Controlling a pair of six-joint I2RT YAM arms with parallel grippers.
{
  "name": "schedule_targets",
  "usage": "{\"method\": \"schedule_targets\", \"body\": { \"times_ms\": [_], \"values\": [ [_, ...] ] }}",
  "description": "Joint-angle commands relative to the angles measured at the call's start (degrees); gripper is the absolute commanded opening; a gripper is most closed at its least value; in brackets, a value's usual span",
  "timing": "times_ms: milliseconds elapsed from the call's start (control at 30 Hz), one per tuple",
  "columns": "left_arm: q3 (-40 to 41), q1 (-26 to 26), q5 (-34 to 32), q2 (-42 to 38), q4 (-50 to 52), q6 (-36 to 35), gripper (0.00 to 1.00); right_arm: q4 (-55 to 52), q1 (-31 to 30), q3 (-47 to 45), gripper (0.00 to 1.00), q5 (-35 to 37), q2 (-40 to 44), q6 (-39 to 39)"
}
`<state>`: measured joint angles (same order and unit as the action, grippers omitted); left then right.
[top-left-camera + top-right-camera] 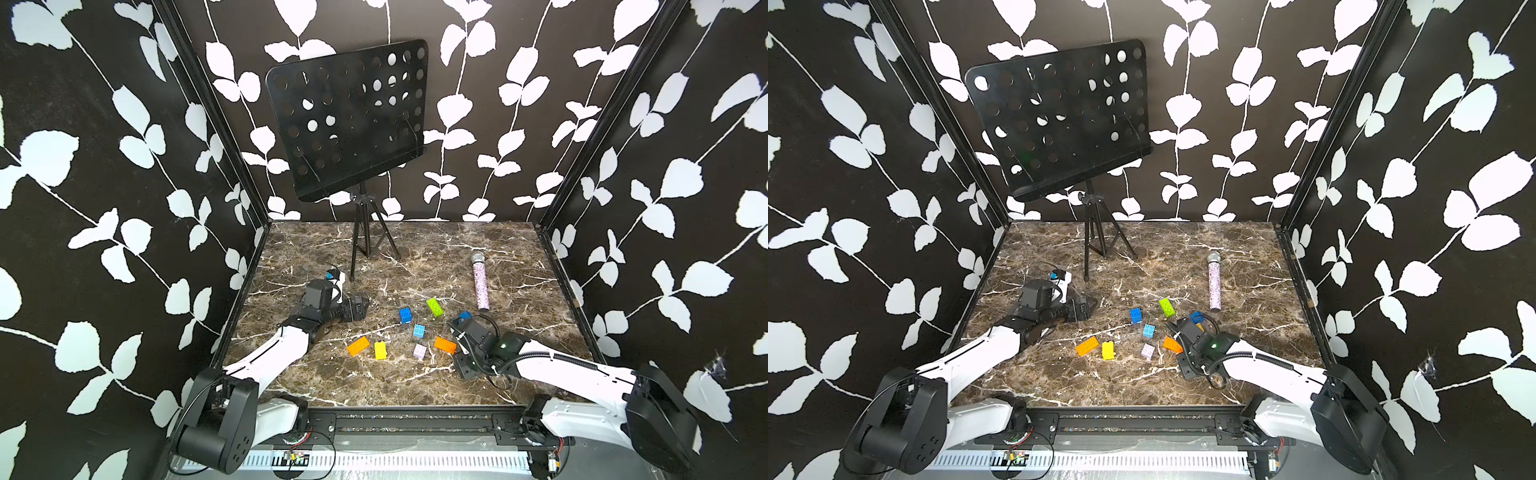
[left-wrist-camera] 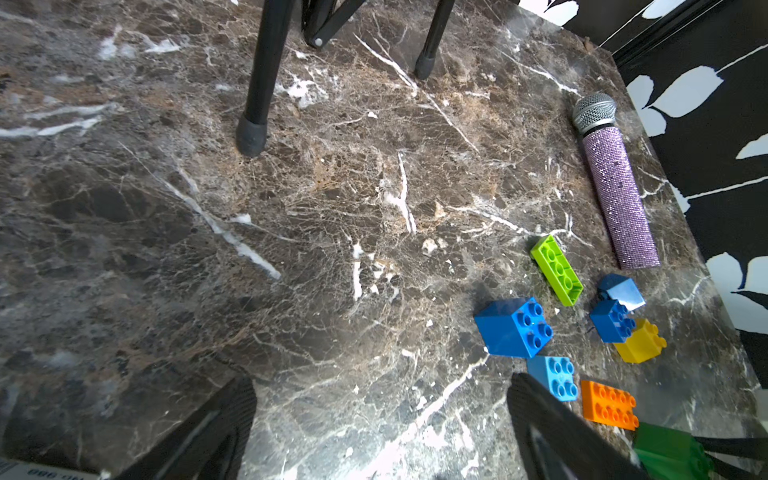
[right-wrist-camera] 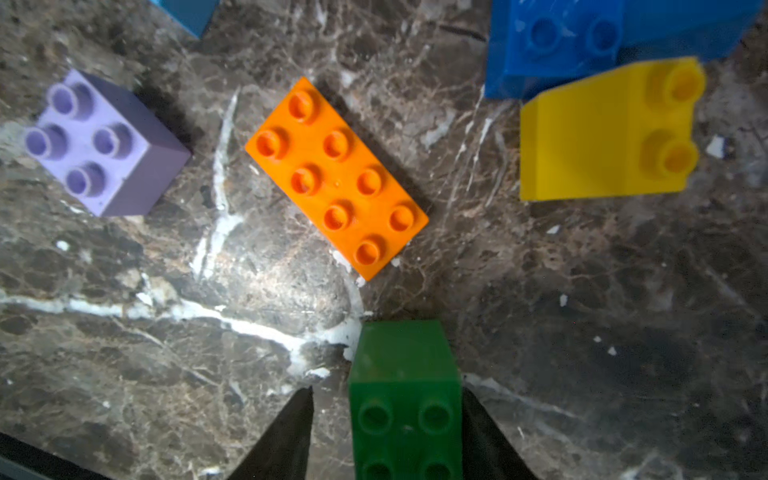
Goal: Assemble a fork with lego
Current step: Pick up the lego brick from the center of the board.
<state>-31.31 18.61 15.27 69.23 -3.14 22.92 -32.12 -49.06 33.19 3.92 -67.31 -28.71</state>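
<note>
Brown marble tabletop (image 1: 374, 386), boxed in by black walls (image 1: 104, 232) printed with white leaves. Glittery pink microphone (image 1: 480, 282) lying flat toward the right arm's side, mesh head pointing at the back wall. Farther back than the microphone and over toward the left arm, black perforated music stand (image 1: 349, 120) on tripod legs (image 1: 365, 237). Lego (image 1: 1148, 330) scattered loose in front of the microphone's handle end: lime oblong brick (image 1: 434, 307) nearest it, then blue square brick (image 1: 405, 315), light blue brick (image 1: 419, 331), lilac brick (image 1: 419, 351), and farthest from the microphone an orange oblong (image 1: 358, 345) beside a yellow brick (image 1: 380, 350). Just in front of the handle end, a second blue brick (image 2: 613, 320) touching a yellow sloped brick (image 2: 642, 343), partly hidden by the right wrist in both top views. Right gripper (image 3: 387, 390) low over the tabletop in front of the microphone, straddling a green brick (image 3: 405, 374): one finger against its side, a thin strip of marble showing at the other, not yet clamped. Second orange oblong (image 3: 336, 178) just ahead of the green brick, not touching. Left gripper (image 2: 380, 378) well apart from the microphone, near a tripod foot (image 2: 250, 139), jaws spread wide over bare marble.
</note>
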Motion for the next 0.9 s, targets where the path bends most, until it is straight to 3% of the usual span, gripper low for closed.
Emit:
{"method": "schedule_targets", "body": {
  "times_ms": [0,133,400,600,867],
  "values": [
    [0.39,0.28,1.06,-1.50,0.47,-0.24,0.97,-3.61,-0.54,0.85,0.48,4.43,1.16,-0.47],
    [0.28,0.29,1.26,-0.95,1.25,-0.33,0.97,-4.26,-0.55,1.15,0.43,7.57,3.40,-0.81],
    [0.08,0.36,1.09,-0.60,1.77,-0.68,0.97,-2.08,-0.55,1.88,0.40,3.89,-1.92,0.95],
    [-0.49,0.35,0.68,-0.85,3.95,-1.34,0.97,-3.66,-0.54,3.36,0.27,4.42,-2.56,-0.19],
    [-2.30,0.32,2.13,-1.34,8.00,-1.85,0.97,-11.79,-0.57,17.67,0.17,4.33,-6.32,-1.79]
  ]
}}
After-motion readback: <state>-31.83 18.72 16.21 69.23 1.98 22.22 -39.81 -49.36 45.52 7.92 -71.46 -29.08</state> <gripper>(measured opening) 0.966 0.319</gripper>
